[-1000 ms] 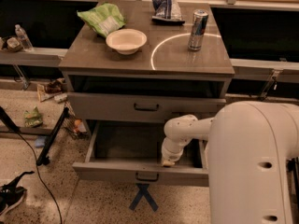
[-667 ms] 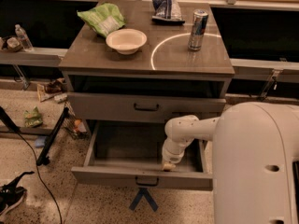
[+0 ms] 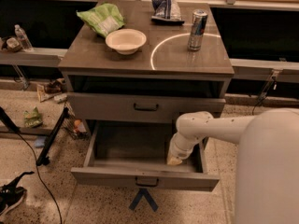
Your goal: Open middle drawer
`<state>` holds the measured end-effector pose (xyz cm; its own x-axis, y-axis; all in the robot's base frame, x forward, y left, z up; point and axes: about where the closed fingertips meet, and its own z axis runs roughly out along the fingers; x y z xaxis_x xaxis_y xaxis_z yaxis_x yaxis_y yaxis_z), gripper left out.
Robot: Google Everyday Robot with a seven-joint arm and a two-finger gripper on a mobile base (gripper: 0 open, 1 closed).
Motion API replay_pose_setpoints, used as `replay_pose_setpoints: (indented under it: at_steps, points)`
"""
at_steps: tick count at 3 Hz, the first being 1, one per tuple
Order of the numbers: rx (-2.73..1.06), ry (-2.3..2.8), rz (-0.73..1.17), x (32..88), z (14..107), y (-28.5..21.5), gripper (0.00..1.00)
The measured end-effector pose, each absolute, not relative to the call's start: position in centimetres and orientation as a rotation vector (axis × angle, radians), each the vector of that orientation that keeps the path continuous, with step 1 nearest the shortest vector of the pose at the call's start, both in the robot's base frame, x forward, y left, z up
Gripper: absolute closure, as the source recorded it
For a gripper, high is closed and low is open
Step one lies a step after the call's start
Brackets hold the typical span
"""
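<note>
Down inside the pulled-out lower grey-brown drawer (image 3: 117, 177) sits the white gripper (image 3: 174, 161), open or closed I cannot tell; above it, the grey-brown flat-fronted top drawer (image 3: 105, 107) is shut.

Top drawer (image 3: 103, 107) closed, dark loop handle (image 3: 145, 107) at centre. Middle drawer (image 3: 107, 176) pulled out beneath it. Gripper (image 3: 174, 160) down inside middle drawer, right side, near front wall. On cabinet top (image 3: 187, 62): white bowl (image 3: 125, 40), green bag (image 3: 101, 18), blue bag (image 3: 166, 8), upright can (image 3: 197, 24).
</note>
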<state>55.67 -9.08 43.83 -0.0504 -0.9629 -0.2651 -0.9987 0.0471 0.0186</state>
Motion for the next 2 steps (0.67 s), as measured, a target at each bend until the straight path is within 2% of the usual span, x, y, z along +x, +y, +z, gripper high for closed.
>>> replay_pose_setpoints:
  at_steps: [2]
  points:
    - [-1.890, 2.049, 0.188, 55.3, 53.7, -13.1, 1.00]
